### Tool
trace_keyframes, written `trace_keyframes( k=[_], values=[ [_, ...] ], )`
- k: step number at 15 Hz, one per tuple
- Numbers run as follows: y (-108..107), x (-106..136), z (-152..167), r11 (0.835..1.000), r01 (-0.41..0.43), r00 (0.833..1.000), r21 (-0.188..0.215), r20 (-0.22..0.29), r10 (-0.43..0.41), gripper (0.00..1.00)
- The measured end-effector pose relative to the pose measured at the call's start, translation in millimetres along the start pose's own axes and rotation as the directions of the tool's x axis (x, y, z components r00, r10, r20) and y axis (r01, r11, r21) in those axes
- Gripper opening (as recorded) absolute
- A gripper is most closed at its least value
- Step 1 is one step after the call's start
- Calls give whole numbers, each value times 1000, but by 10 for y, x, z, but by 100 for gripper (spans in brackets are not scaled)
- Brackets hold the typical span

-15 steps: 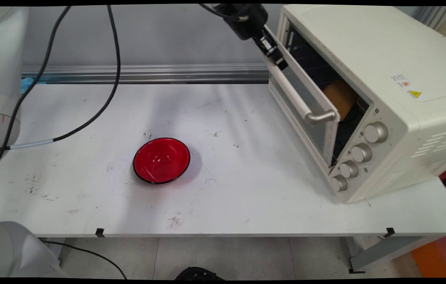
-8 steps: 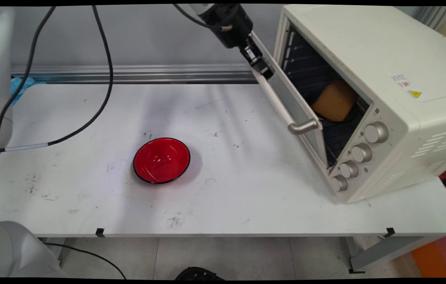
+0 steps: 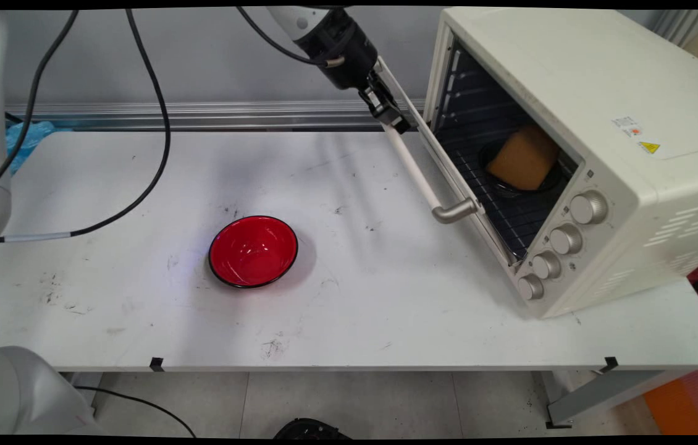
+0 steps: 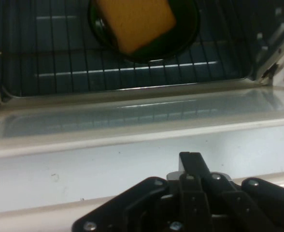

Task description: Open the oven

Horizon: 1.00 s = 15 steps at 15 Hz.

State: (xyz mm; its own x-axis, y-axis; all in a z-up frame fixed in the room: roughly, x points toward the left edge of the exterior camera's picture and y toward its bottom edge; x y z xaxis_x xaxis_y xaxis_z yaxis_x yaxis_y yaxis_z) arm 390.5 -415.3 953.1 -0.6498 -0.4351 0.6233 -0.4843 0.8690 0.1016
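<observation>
Right, the black gripper (image 3: 393, 116) is up at the twelve o'clock end of the white table (image 3: 349, 296), resting against the far end of the cream handle bar (image 3: 417, 170) on the toaster oven's door (image 3: 448, 162), fingers pressed together. From the hand view, the gripper (image 4: 192, 166) sits low with one finger (image 4: 191, 162) poking up against the bar, the glass pane of the door stretching across just beyond it. That door hangs partly open, tilted out from the cream toaster oven (image 3: 577, 142), which stands over at the three o'clock side of the table with its four silver knobs (image 3: 562, 240) running down the front corner. Look inside: on the wire rack (image 3: 512, 213) rests a dark round dish (image 3: 517, 180), and in it a yellow-orange block (image 3: 523, 157), a sponge or a slab of bread, hard to say which; the hand view shows the same block (image 4: 134, 21) lying in its dish (image 4: 180, 36) on the rack bars. Out near the table's middle, well apart from the oven and the gripper, sits a red bowl (image 3: 253, 250) with a black rim, upright. Black cables (image 3: 151, 123) droop from the arm across the ten o'clock part of the table, in front of a metal rail (image 3: 201, 114) along the wall.
</observation>
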Motion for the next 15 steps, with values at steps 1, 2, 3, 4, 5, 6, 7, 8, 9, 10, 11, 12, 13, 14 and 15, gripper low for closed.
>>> trace_keyframes(
  k=[1, 2, 3, 4, 5, 6, 7, 8, 9, 10, 11, 12, 13, 14, 15],
  values=[
    [-8, -24, 11, 1000, -2, 1000, 3, -3, 2, 0],
    [-14, -55, 21, 1000, -4, 1000, 6, -6, 4, 0],
    [-19, -85, 34, 1000, -6, 1000, 9, -8, 6, 0],
    [-21, -102, 40, 1000, -7, 1000, 10, -10, 7, 0],
    [-23, -128, 49, 1000, -7, 1000, 12, -11, 7, 0],
    [-24, -155, 58, 1000, -8, 1000, 14, -12, 8, 0],
    [-22, -194, 66, 1000, -7, 1000, 16, -13, 7, 0],
    [-19, -228, 74, 1000, -6, 1000, 17, -13, 6, 0],
    [-16, -249, 79, 1000, -5, 1000, 18, -12, 5, 0],
    [-13, -284, 84, 1000, -3, 1000, 19, -11, 3, 0],
    [-6, -325, 89, 1000, -1, 1000, 20, -9, 2, 0],
    [-1, -360, 92, 1000, 0, 1000, 20, -7, 0, 0],
    [7, -403, 94, 1000, 2, 1000, 21, -4, -2, 0],
    [16, -449, 97, 1000, 4, 1000, 22, -1, -4, 0],
    [26, -503, 96, 1000, 6, 1000, 23, 2, -6, 0]
  ],
)
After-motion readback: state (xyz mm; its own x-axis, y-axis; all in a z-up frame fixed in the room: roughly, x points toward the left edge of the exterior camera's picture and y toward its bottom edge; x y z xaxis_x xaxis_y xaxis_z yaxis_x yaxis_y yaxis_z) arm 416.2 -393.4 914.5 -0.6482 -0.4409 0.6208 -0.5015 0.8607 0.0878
